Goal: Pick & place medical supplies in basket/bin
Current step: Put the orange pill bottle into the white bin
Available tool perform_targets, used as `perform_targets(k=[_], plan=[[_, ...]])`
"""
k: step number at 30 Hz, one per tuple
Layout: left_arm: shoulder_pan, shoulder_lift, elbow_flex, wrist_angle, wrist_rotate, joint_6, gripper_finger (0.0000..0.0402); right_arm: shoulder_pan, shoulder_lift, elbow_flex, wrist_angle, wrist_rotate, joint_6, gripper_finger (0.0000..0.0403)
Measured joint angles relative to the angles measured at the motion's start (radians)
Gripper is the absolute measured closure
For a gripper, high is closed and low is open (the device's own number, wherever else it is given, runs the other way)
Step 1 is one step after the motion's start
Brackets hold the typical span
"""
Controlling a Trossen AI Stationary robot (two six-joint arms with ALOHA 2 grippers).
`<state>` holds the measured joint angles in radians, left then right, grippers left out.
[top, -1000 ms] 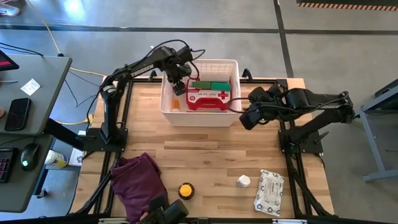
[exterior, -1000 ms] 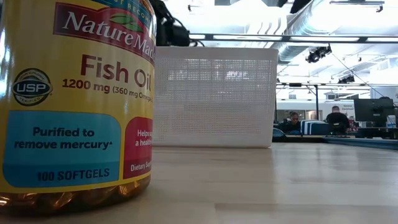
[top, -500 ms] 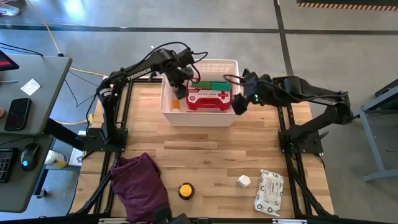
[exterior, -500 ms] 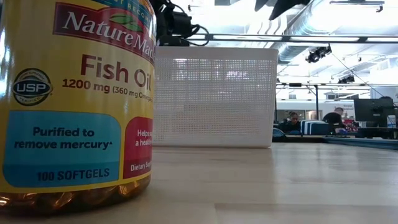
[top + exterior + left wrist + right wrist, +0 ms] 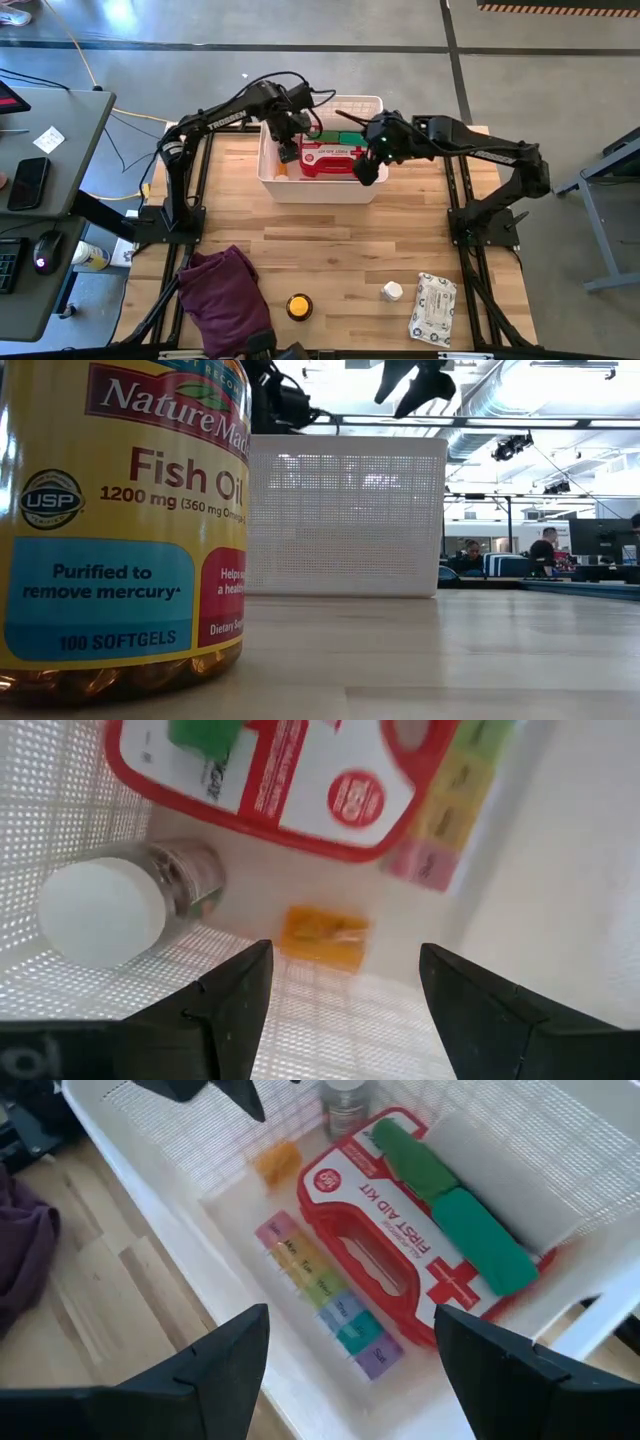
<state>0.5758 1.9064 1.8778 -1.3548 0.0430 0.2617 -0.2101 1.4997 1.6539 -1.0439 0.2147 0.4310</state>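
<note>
The white perforated basket [image 5: 320,189] stands at the table's far middle. Inside lie the red first-aid case [image 5: 400,1240] with two green rolls [image 5: 455,1210] on it, the rainbow pill organiser [image 5: 325,1295], a white-capped bottle [image 5: 110,905] standing upright and a small orange packet [image 5: 322,936]. My left gripper [image 5: 345,950] is open inside the basket's left part, above the orange packet. My right gripper [image 5: 350,1315] is open above the basket's right near side, over the pill organiser. A white wipes pack [image 5: 432,308], a small white bottle [image 5: 391,292] and a yellow-lidded amber bottle [image 5: 298,306] rest on the table's near part.
A dark purple cloth [image 5: 225,295] lies bunched at the near left corner. In the low view the fish oil bottle [image 5: 120,520] fills the picture's left, with the basket [image 5: 345,515] behind it. Bare wood lies between the basket and the near items.
My right gripper has swung from beside the basket's right wall toward the table's left, and now hangs over the basket's right near part. The items in the basket and on the table have stayed put.
</note>
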Motion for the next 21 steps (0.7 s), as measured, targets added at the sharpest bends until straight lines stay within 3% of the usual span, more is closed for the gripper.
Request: perform_targets(k=[8, 13, 21], plan=[[0.000, 0.058, -0.064, -0.010, -0.111, -0.026, 0.0114, -0.006, -0.001, 0.000, -0.014, -0.016, -0.013, 0.0128], [-0.007, 0.099, -0.075, -0.066, -0.093, -0.054, 0.0108, -0.006, -0.002, 0.000, -0.043, -0.059, -0.013, 0.0128], [-0.055, 0.147, -0.076, -0.067, -0.131, -0.037, 0.0014, 0.017, -0.002, 0.000, -0.079, -0.075, -0.050, 0.0128]])
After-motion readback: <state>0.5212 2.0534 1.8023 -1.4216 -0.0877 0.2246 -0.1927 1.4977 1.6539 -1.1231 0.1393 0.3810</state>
